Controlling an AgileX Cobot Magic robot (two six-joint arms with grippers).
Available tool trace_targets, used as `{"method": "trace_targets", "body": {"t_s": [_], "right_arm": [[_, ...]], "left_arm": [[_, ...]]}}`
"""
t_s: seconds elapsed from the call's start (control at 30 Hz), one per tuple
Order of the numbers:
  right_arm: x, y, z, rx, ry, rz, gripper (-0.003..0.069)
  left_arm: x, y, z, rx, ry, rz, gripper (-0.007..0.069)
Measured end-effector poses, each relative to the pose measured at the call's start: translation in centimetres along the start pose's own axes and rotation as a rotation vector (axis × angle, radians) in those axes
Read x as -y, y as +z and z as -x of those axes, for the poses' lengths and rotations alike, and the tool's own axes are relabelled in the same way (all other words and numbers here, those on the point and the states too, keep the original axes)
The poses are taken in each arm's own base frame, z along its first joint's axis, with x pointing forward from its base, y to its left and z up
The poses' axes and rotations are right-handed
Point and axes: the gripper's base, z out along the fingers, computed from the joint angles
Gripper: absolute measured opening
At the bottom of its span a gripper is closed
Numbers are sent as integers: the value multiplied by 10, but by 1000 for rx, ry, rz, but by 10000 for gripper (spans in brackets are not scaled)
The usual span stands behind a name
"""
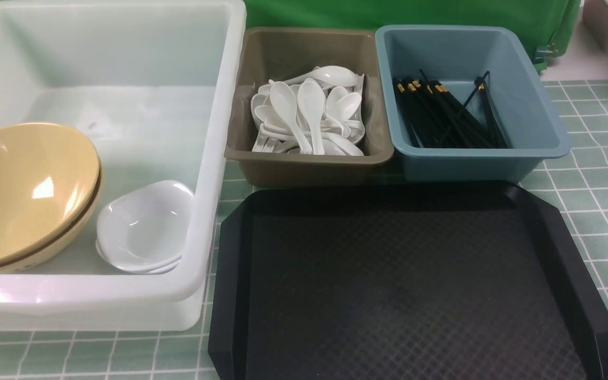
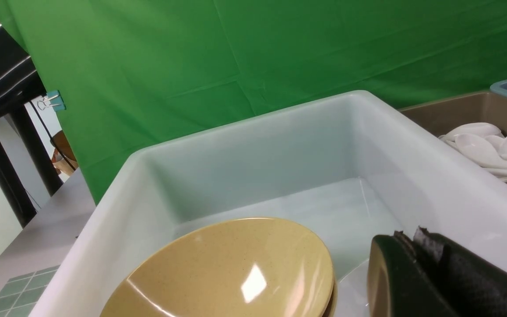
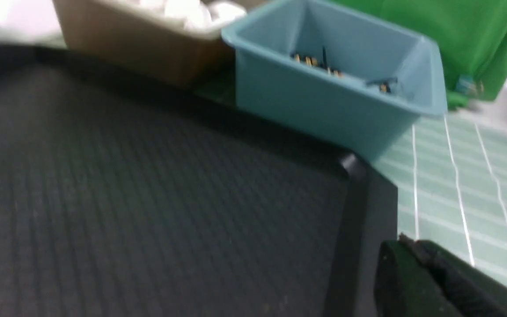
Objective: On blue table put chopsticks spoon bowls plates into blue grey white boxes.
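Both pincers closed, empty: left pincer (image 2: 412,240) over the white box (image 1: 219,158), right pincer (image 3: 407,246) by the black tray (image 1: 547,221). Risk: descending left could strike stacked bowls (image 1: 24,190).

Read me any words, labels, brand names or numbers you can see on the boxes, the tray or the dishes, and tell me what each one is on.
None: no readable text in any view.
The white box, grey box, blue box, black tray, bowls and spoons are unmarked.
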Motion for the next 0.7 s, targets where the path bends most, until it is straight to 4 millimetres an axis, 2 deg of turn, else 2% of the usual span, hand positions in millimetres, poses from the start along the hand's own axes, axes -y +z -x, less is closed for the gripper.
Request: {"method": "trace_targets", "body": {"t_s": [0.3, 0.7], "right_arm": [[9, -1, -4, -43, 167, -173, 48], [13, -2, -5, -55, 199, -250, 55]], "left_arm": [[0, 0, 0, -2, -2, -1, 3], [0, 0, 0, -2, -2, -1, 3]]}}
